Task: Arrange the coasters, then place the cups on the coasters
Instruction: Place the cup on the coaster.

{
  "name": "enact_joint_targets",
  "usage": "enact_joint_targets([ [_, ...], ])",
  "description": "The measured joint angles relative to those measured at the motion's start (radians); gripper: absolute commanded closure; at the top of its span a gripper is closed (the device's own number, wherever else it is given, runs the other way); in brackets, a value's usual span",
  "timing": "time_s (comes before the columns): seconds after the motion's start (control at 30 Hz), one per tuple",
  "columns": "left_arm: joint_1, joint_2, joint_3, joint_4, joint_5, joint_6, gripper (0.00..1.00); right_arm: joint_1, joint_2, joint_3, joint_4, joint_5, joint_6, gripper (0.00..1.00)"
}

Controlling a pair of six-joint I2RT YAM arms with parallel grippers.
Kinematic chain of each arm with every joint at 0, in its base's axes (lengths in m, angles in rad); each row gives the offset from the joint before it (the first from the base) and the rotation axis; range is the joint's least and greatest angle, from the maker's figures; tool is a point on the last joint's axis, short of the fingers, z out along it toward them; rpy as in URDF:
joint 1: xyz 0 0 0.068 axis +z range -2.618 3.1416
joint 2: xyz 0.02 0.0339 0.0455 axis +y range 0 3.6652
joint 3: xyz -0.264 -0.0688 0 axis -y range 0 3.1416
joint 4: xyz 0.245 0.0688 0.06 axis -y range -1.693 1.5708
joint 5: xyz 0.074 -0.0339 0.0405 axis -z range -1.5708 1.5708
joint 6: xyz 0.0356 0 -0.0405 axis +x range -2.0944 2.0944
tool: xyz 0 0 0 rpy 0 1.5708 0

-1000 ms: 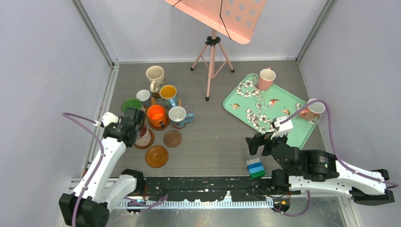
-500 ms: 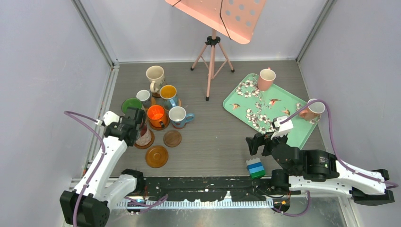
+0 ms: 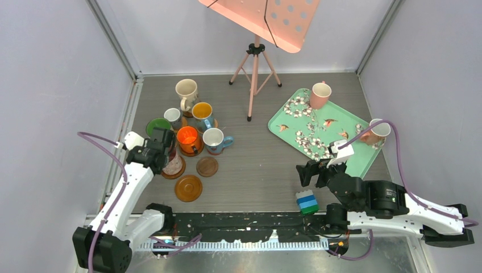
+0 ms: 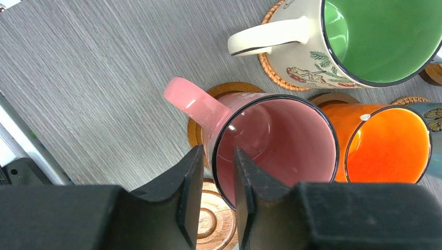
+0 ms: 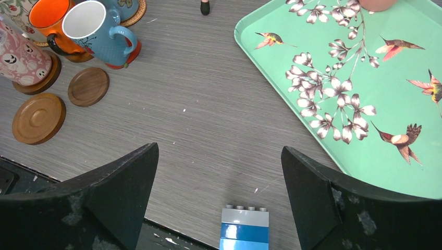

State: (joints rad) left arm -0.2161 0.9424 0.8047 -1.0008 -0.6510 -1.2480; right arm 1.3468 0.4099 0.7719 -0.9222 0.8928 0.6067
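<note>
Pink mug [image 4: 276, 140]: seated on brown coaster [image 4: 229, 88], front-left of cluster.
Left gripper [image 4: 217, 156]: jaws slightly parted astride its rim, not pinching.
Right gripper [image 5: 219, 151]: wide open, empty.
Tip: widen fully, lift straight up; orange mug [image 4: 388, 146] sits just beside.

I'm looking at a grey wood-grain tabletop [image 3: 256, 165] enclosed by plain pale lilac-grey walls [image 3: 51, 74] with aluminium corner posts [image 3: 113, 40]. A salmon-pink perforated metal music stand on a tripod [image 3: 254, 74] stands near the back.

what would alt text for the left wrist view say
The left claw straddles the near rim of a pink mug with its two black fingers; the mug stands on a brown coaster on the grey table. Beside it stand a green-lined cream mug and an orange mug.
</note>
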Motion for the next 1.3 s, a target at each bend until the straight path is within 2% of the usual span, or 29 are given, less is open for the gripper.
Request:
enact_joint_targets([
  [0.27,0.000,-0.052,0.030,-0.065,-0.001,-0.010,0.68,0.000,0.002,0.000,0.001,0.000,-0.002,0.05],
  [0.43,0.000,-0.141,0.081,-0.128,-0.008,-0.022,0.59,0.000,0.028,0.000,0.002,0.005,0.002,0.05],
  [0.5,0.000,-0.177,0.093,-0.133,-0.009,-0.002,0.49,0.000,0.055,0.002,0.002,0.008,0.006,0.05],
  [0.53,0.000,-0.198,0.098,-0.128,-0.006,0.025,0.40,0.000,0.071,0.005,0.003,0.009,0.007,0.05],
  [0.57,0.000,-0.220,0.098,-0.117,0.002,0.063,0.28,0.000,0.086,0.006,0.008,0.011,0.005,0.05],
  [0.6,0.000,-0.243,0.098,-0.102,0.013,0.106,0.09,0.000,0.100,0.009,0.010,0.011,0.002,0.05],
  [0.63,0.000,-0.267,0.098,-0.084,0.031,0.148,0.02,0.000,0.118,0.015,0.010,0.014,-0.005,0.05],
  [0.83,0.001,-0.428,0.082,0.063,0.199,0.343,0.01,-0.038,0.257,0.097,0.029,0.082,-0.081,0.05],
  [0.93,0.001,-0.500,0.039,0.158,0.326,0.438,0.01,-0.167,0.306,0.129,0.084,0.069,-0.159,0.05],
  [1.13,0.001,-0.569,-0.048,0.277,0.602,0.610,0.01,-0.584,0.386,0.134,0.229,-0.164,-0.309,0.01],
  [1.2,0.000,-0.574,-0.068,0.294,0.702,0.664,0.01,-0.727,0.435,0.134,0.284,-0.256,-0.336,0.05],
  [1.3,0.000,-0.592,-0.095,0.299,0.799,0.738,0.01,-0.916,0.529,0.134,0.385,-0.385,-0.347,0.22],
])
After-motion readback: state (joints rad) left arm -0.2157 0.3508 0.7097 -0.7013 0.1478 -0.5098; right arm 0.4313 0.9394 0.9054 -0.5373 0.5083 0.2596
